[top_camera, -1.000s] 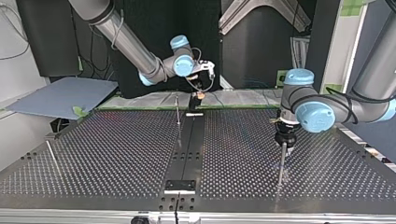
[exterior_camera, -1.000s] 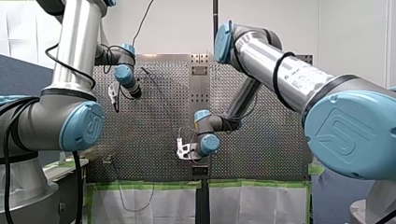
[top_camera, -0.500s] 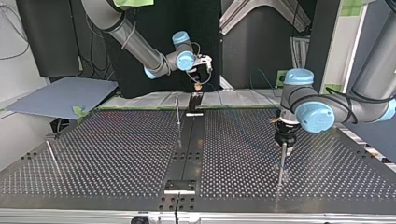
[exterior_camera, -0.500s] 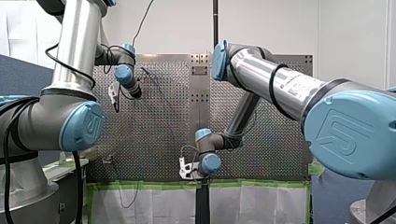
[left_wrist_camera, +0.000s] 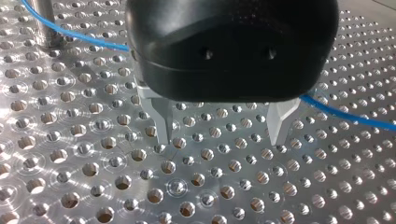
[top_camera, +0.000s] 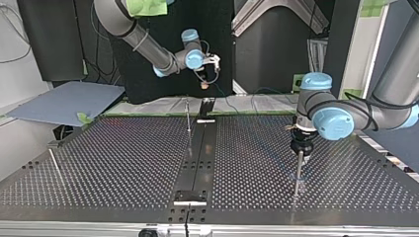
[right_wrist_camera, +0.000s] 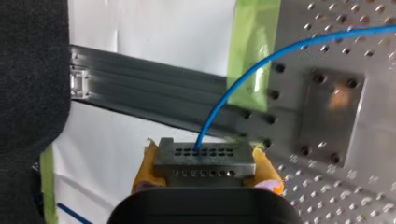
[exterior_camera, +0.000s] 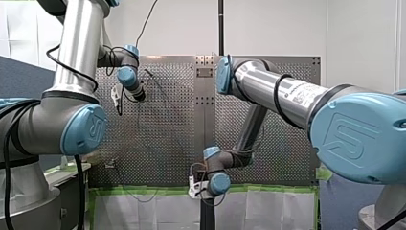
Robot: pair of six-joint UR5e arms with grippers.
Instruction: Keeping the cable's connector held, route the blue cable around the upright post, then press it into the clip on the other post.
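My right arm (top_camera: 148,47)'s jaws grasp the connector (right_wrist_camera: 204,161) off the table (top_camera: 123,163)'s edge. Its blue cable (right_wrist_camera: 233,79) runs back over the table. My left arm (top_camera: 346,116)'s jaws gape, empty. Seemingly three thin posts (top_camera: 188,116) stand.

A plain white wall (exterior_camera: 277,28) stands behind the perforated table (exterior_camera: 163,143), edged with green tape (exterior_camera: 143,190).
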